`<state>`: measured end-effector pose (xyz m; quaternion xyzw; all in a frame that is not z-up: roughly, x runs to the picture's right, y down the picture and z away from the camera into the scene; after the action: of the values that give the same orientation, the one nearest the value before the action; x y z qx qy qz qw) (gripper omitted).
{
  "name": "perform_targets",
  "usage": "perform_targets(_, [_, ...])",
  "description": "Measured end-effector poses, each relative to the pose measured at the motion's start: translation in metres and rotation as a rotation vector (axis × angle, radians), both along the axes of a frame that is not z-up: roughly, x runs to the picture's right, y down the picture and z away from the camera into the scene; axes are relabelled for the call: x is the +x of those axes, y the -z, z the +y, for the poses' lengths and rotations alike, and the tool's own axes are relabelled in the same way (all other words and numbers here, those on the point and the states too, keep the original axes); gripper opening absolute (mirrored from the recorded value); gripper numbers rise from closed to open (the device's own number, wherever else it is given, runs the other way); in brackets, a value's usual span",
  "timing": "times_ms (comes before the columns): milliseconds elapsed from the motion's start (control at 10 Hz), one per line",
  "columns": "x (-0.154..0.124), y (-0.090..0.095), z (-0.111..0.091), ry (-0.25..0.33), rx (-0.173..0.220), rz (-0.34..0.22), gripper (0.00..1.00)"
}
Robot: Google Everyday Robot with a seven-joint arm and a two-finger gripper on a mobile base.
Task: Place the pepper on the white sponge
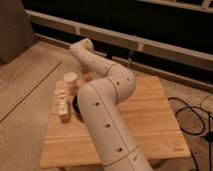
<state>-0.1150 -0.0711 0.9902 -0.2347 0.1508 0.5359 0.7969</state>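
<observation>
The white sponge [63,108] lies lengthwise near the left edge of the wooden table [150,115]. A small orange-red spot [89,76], which looks like the pepper, shows just below the end of my arm, right of the cream cup. My gripper [88,73] is there, at the end of the arm that bends from the elbow [122,82] up to the wrist [82,49] and back down. It is above the table's back left part, behind the dark bowl, and mostly hidden by the arm. Whether it holds the pepper does not show.
A round cream cup [70,79] stands at the back left. A small grey block [61,94] sits just behind the sponge. The dark bowl [76,106] is right of the sponge, largely hidden by my arm. A black cable [192,117] lies on the floor to the right.
</observation>
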Motion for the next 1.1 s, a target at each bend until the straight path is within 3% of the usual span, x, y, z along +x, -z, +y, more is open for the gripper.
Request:
perform_targets(300, [-0.008,-0.013,0.015,-0.008,-0.056,-0.027,0.02])
perform_targets(400, [-0.007,-0.015,0.018,-0.01,-0.067,-0.022,0.09])
perform_targets(500, [-0.001,-0.019,0.02,-0.009,-0.078,-0.005,0.25])
perform_targets(600, [0.002,-0.02,0.02,-0.009,-0.08,0.0,0.32])
perform_targets(800, [0.002,-0.024,0.024,-0.005,-0.095,0.012,0.59])
perform_targets(1000, [0.004,-0.026,0.028,-0.011,-0.106,0.014,0.74])
perform_targets(1100, [0.004,-0.026,0.028,-0.013,-0.109,0.012,0.74])
